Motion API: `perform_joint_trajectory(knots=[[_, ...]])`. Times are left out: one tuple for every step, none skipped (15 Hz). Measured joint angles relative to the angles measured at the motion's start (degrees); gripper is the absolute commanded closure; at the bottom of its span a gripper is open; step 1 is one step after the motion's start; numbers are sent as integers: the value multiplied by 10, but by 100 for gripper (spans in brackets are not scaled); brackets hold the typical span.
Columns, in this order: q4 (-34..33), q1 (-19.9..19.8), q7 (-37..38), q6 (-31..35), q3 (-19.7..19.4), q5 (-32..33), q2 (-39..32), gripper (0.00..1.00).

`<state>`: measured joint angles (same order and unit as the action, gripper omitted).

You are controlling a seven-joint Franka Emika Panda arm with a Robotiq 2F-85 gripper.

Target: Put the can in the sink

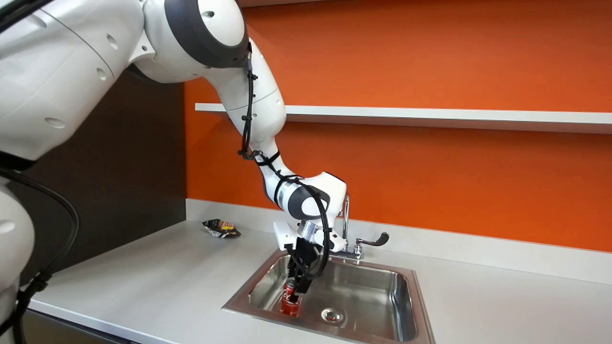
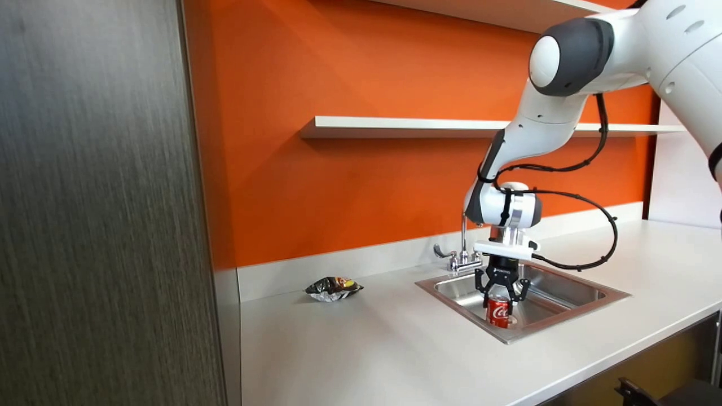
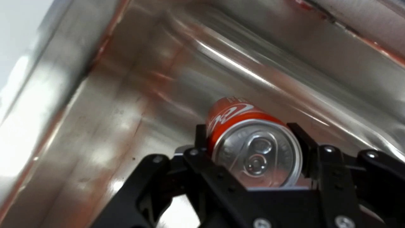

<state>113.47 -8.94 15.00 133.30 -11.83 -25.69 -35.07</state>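
The can [image 1: 290, 306] is a small red drink can with a silvery top. It is upright or nearly so inside the stainless sink [image 1: 423, 306], near a side of the basin, and shows in both exterior views [image 2: 498, 313]. In the wrist view its top [image 3: 256, 152] lies between the fingers. My gripper [image 1: 295, 290] reaches down into the basin, with a finger against each side of the can [image 3: 248, 137]. It looks shut on the can. I cannot tell whether the can's base touches the sink floor. The round drain [image 1: 332, 315] is beside the can.
The chrome faucet [image 1: 357, 248] stands behind the sink, close to my wrist. A dark-and-yellow packet [image 2: 334, 288] lies on the white counter [image 2: 361, 349] by the back wall. A white shelf [image 1: 430, 113] runs along the orange wall behind the arm.
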Motion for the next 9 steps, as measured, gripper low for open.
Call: perform_joint_trajectory(knots=[[-2, 0, 2, 0, 0, 2, -3, 62], [-3, 0, 3, 1, 0, 3, -6, 62], [-4, 0, 4, 1, 0, 5, -9, 62], [-5, 0, 6, 2, 0, 7, -12, 62], [-7, 0, 7, 2, 0, 8, -15, 62], [-7, 0, 8, 2, 0, 9, -17, 62], [-8, 0, 9, 2, 1, 11, -19, 60], [-8, 0, 9, 2, 1, 12, -20, 35], [-9, 0, 11, 2, 1, 13, -22, 14]])
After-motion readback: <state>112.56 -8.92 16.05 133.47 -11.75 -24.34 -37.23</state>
